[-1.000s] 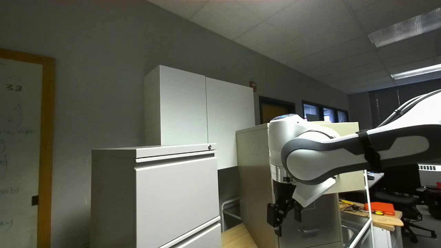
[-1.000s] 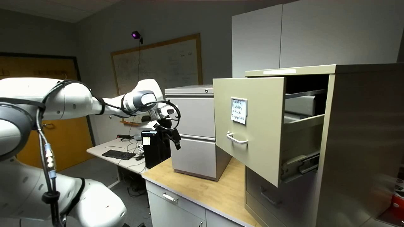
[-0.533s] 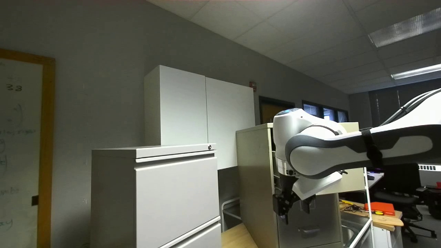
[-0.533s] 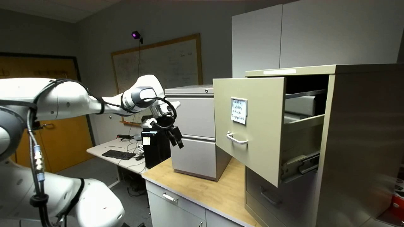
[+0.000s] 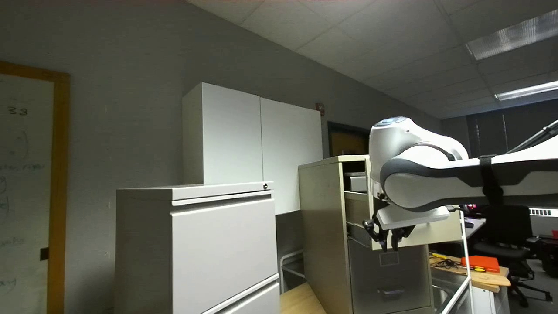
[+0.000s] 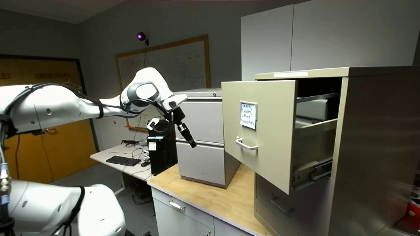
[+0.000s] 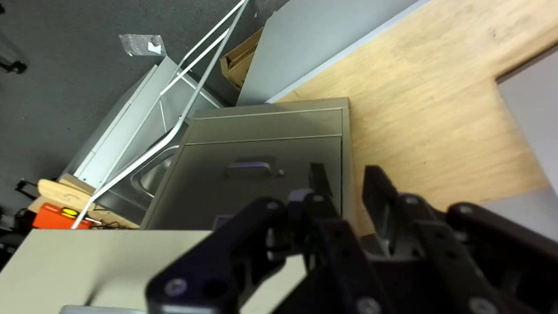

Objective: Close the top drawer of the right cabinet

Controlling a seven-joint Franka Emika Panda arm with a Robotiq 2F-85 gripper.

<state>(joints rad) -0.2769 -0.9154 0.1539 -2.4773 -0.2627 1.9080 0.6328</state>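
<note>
None of the closing done, seemingly: shows the top drawer (image 6: 270, 134) standing well out of the right cabinet (image 6: 374, 150). Holds the tool (image 7: 347, 172) apart from both, gripping nothing between parted jaws. Probably leaves the whole push.

Smooth, faintly glossy metal is seen on the right cabinet (image 6: 367, 147); beside it, the countertop (image 6: 210, 200) is wood-grained.

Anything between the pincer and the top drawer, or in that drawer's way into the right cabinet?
Nothing visible lies between the pincer and the top drawer; in an exterior view the light-grey cabinet stands behind that gap. Nothing visible blocks the way into the right cabinet, though it is dark inside.
</note>
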